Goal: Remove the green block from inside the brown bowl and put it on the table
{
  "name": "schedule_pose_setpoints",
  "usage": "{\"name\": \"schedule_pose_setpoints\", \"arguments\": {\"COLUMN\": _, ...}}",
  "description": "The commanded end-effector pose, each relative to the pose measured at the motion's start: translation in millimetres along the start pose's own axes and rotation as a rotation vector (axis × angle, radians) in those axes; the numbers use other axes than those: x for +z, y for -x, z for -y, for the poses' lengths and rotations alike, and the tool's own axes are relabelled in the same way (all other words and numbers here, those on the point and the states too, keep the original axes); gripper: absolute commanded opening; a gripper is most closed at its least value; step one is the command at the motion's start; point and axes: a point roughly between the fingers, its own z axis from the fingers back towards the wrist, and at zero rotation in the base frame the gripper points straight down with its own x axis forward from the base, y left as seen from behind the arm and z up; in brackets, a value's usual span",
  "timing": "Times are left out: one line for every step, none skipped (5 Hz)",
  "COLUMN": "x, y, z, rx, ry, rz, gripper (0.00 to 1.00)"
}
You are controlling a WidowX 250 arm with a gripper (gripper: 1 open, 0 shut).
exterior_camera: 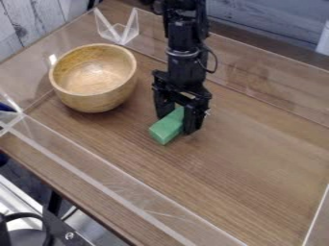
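The green block (164,128) lies flat on the table (238,178), just right of the brown bowl (92,77). The bowl's pale inside holds nothing. My gripper (180,117) points straight down over the block's far end. Its black fingers (160,108) stand spread on either side of that end, open, and the block rests on the tabletop. The block's far end is partly hidden behind the fingers.
Low clear plastic walls (90,183) run along the table's front and left edges. A clear plastic piece (117,27) stands at the back behind the bowl. Bare tabletop stretches to the right and front of the block.
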Motion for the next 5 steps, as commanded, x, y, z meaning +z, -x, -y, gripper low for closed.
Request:
{"name": "schedule_pose_setpoints", "arguments": {"x": 28.0, "y": 2.4, "z": -5, "rx": 0.014, "ry": -0.029, "rz": 0.086, "gripper": 1.0}}
{"name": "schedule_pose_setpoints", "arguments": {"x": 51.2, "y": 13.4, "z": -12, "rx": 0.042, "ry": -0.046, "rz": 0.144, "gripper": 1.0}}
{"name": "schedule_pose_setpoints", "arguments": {"x": 93.9, "y": 17.0, "z": -11, "rx": 0.088, "ry": -0.086, "rz": 0.221, "gripper": 1.0}}
{"name": "schedule_pose_setpoints", "arguments": {"x": 130.0, "y": 17.1, "z": -4, "rx": 0.107, "ry": -0.126, "rz": 0.264, "gripper": 1.0}}
{"name": "schedule_pose_setpoints", "arguments": {"x": 112.0, "y": 24.8, "z": 3, "rx": 0.05, "ry": -0.114, "rz": 0.219, "gripper": 1.0}}
